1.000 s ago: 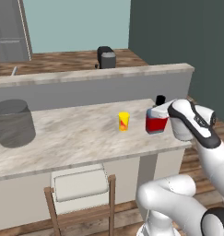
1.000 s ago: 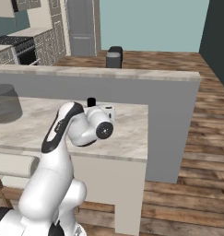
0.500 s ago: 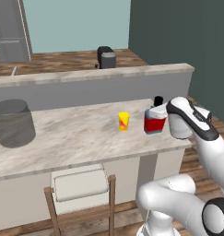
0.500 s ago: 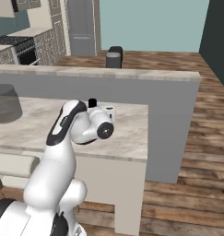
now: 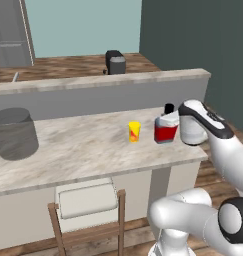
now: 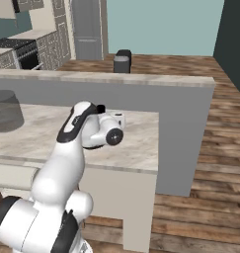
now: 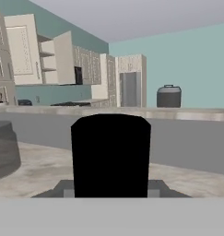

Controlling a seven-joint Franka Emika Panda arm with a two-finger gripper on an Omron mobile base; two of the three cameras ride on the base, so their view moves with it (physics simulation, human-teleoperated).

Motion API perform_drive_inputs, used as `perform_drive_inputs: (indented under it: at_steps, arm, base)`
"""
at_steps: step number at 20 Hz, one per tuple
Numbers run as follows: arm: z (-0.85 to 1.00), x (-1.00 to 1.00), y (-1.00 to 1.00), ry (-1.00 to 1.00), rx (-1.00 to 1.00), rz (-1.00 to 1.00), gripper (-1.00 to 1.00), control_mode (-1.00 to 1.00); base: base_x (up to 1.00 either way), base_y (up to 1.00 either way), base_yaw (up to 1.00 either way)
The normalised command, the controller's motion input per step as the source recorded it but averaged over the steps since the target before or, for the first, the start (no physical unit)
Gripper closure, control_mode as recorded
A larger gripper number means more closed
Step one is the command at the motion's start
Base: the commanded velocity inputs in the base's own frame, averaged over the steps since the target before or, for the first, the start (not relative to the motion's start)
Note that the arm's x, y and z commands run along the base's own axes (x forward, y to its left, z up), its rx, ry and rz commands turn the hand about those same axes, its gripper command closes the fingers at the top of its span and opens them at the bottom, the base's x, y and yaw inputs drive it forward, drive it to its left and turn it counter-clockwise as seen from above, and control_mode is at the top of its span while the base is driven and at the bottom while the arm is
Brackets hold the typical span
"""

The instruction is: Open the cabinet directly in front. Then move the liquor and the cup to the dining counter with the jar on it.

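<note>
The liquor [image 5: 166,128], a squat light grey bottle with a red label and black cap, stands upright at the right end of the dining counter [image 5: 83,150]. My gripper [image 5: 176,123] is shut on it from the right. Whether its base touches the top I cannot tell. In the hand view its black cap [image 7: 110,154] sits dead centre and hides my fingertips. The yellow cup [image 5: 134,131] stands just left of the bottle, apart from it. The grey jar [image 5: 14,133] stands at the counter's far left. Far off, the beige cabinet [image 7: 26,50] has a door swung open.
A raised grey back ledge [image 5: 93,82] runs behind the counter. A wooden chair [image 5: 88,200] is tucked under the counter's front edge. A dark appliance [image 5: 115,62] sits beyond the ledge. The counter ends just right of my hand, above wooden floor [image 6: 200,197].
My hand has shifted a little to the left over the counter, and the liquor has moved with it, closer to the cup.
</note>
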Motion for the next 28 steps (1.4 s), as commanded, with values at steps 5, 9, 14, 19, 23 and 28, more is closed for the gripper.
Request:
perform_drive_inputs:
  at_steps: [5, 9, 14, 19, 23, 28]
  arm:
    - [-0.14, 0.18, 0.0, 0.0, 0.0, 0.0, 1.0, -1.0]
    - [-0.19, 0.17, 0.0, 0.0, 0.0, 0.0, 1.0, -1.0]
    - [-0.26, 0.05, 0.0, 0.0, 0.0, 0.0, 1.0, -1.0]
    - [-0.23, 0.08, 0.0, 0.0, 0.0, 0.0, 1.0, -1.0]
    - [-0.24, 0.08, 0.0, 0.0, 0.0, 0.0, 1.0, -1.0]
    - [-0.17, 0.13, 0.0, 0.0, 0.0, 0.0, 1.0, -1.0]
  base:
    - [0.0, 0.0, 0.0]
    - [0.0, 0.0, 0.0]
    - [0.0, 0.0, 0.0]
    - [0.0, 0.0, 0.0]
    - [0.0, 0.0, 0.0]
    - [0.0, 0.0, 0.0]
